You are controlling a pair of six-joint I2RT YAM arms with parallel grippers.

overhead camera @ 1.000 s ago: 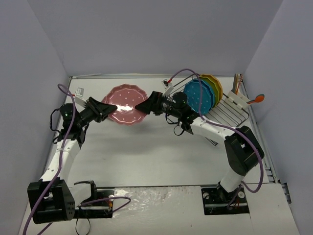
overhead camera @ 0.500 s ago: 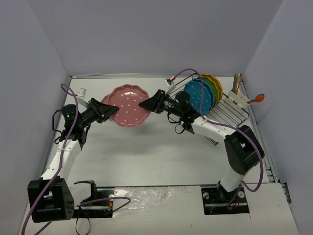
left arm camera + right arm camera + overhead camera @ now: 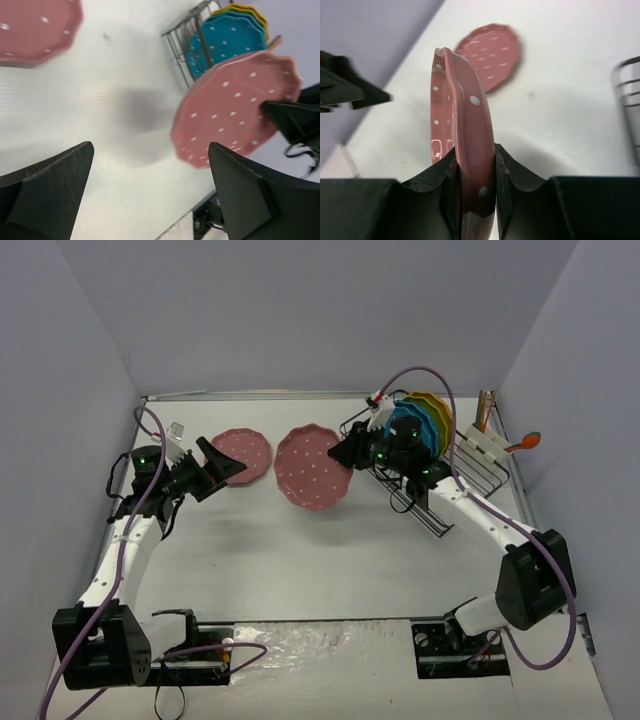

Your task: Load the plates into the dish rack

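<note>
Plates with scalloped rims and white dots are found at three places around the dish rack (image 3: 180,45), which is set on the far right part of a white counter (image 3: 300,560). The counter is matt and lightly scuffed, and it is closed in at the back and on both sides by plain pale lilac-grey walls (image 3: 300,320).

Inside the rack a blue plate (image 3: 415,426) is stood on edge. A yellow plate (image 3: 440,415) is stood upright behind it, and a green rim is seen between the two.

A pink plate (image 3: 313,467) is held clear of the counter just left of the rack, tilted, with its shadow thrown on the white surface below. Its rim is pinched between the right jaws, which are closed tight on it.

A second pink plate (image 3: 240,457) is laid flat on the counter, farther left of the rack. The left jaws are spread wide with nothing between them, and are held just beside that flat plate on its side away from the rack.
</note>
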